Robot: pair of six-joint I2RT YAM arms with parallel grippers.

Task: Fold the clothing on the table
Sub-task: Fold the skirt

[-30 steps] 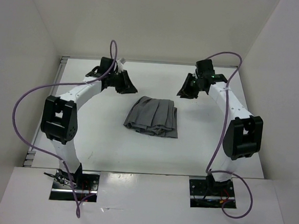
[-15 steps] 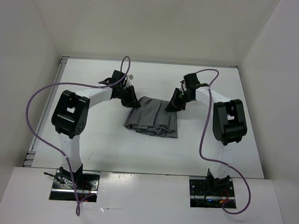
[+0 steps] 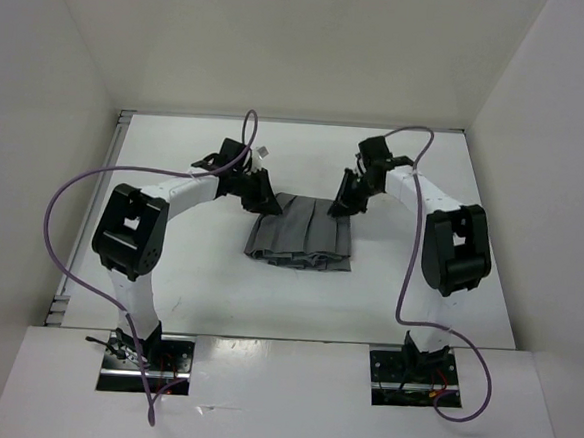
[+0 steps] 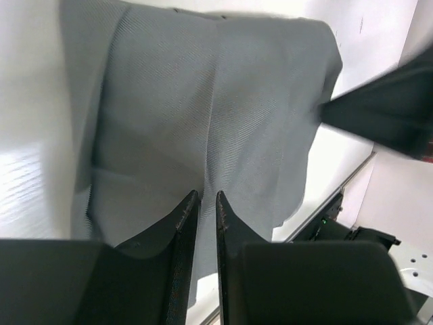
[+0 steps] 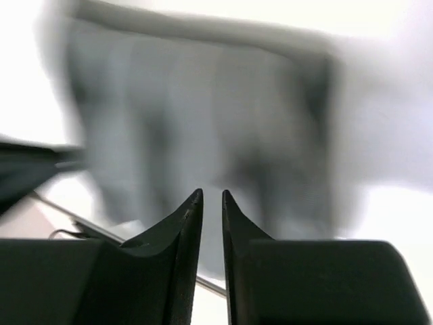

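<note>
Skirt [image 3: 301, 235], where is it?
– Mid-worktop [image 3: 207, 283], bundled, much where it lay a second ago.
– What changed?
– Both arms have swung in from the far side. The left end effector [image 4: 201, 195] and the right [image 5: 208, 193] now sit at the skirt's far corners.
– Jaws?
– Narrow on both, with a slim gap and no fabric seen pinched.

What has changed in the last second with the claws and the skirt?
The left claw and the right claw swung inward, from well clear of the skirt to its two far corners. Each claw stands a slit open, with no cloth visibly in it. The skirt lies where it was on the table.
</note>
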